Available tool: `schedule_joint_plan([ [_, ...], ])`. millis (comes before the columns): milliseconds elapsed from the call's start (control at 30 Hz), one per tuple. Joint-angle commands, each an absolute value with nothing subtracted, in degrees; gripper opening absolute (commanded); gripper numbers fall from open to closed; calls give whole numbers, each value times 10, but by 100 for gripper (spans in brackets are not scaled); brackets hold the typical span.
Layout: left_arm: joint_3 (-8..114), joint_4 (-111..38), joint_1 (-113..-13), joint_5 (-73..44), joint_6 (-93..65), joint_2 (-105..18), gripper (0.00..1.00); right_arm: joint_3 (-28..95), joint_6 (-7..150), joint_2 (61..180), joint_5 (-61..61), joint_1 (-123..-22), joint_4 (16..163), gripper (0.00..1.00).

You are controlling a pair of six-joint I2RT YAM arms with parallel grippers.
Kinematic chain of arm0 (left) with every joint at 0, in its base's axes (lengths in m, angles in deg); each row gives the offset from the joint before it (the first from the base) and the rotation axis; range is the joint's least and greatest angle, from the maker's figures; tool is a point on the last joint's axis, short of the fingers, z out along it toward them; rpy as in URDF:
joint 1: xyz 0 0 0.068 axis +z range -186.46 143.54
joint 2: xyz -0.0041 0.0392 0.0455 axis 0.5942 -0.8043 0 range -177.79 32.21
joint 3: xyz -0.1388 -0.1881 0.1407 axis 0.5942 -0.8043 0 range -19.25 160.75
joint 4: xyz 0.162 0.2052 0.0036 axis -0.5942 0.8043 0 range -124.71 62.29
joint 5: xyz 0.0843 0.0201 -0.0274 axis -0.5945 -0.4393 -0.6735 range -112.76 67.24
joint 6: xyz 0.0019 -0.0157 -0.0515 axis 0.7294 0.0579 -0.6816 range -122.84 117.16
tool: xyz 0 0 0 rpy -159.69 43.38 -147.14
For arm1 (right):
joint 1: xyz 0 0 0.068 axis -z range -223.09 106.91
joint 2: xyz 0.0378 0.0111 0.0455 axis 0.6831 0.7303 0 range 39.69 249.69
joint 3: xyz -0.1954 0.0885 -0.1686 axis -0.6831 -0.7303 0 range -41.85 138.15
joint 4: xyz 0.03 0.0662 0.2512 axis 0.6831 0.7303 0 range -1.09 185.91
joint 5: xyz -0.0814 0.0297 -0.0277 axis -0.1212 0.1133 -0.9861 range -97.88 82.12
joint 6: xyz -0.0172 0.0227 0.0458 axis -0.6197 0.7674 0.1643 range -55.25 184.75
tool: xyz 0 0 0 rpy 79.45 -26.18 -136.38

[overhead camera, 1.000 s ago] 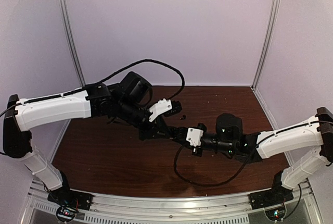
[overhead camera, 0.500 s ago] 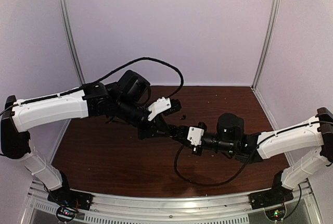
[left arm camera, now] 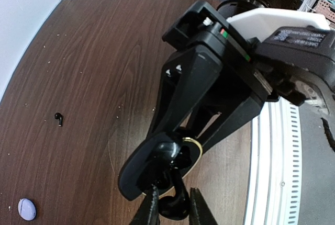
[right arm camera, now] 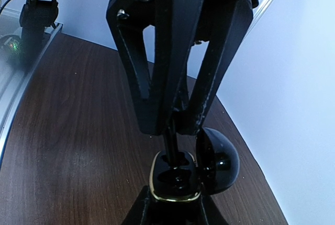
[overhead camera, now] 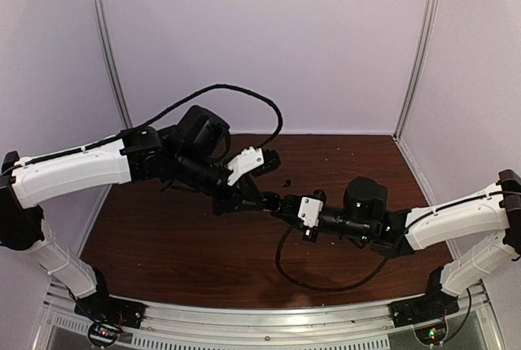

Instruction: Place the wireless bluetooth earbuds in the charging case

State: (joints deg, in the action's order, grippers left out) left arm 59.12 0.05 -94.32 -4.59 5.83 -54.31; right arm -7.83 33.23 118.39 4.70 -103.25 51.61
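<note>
Top external: left gripper (overhead camera: pixel 252 200) and right gripper (overhead camera: pixel 281 202) meet tip to tip above the table (overhead camera: pixel 163 244). Left wrist: its fingers are pressed together on a black earbud (left arm camera: pixel 175 206); a second earbud (left arm camera: pixel 58 117) lies on the wood well off to their left. Right wrist: that gripper clamps the open charging case (right arm camera: pixel 175 183), with the bud's stem dipping into the cavity just ahead of its fingertips. This looks like the insertion step. The next move calls for a straight push, then release.

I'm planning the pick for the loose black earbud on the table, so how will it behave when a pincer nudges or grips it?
The black earbud looks tiny on the smooth table, so it is probably light and would skid at a nudge. Its rounded head and short stem suggest it could pivot or slip from a loose grip.
</note>
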Motion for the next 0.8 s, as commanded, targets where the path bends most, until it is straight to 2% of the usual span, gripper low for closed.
schedule_joint_plan([
  [0,605,-4,-946,-28,67,-534,0,-81,340,1172,46,-1036,500,0],
  [767,623,-41,-946,-15,49,-562,0,-70,339,1173,45,-1038,506,0],
])
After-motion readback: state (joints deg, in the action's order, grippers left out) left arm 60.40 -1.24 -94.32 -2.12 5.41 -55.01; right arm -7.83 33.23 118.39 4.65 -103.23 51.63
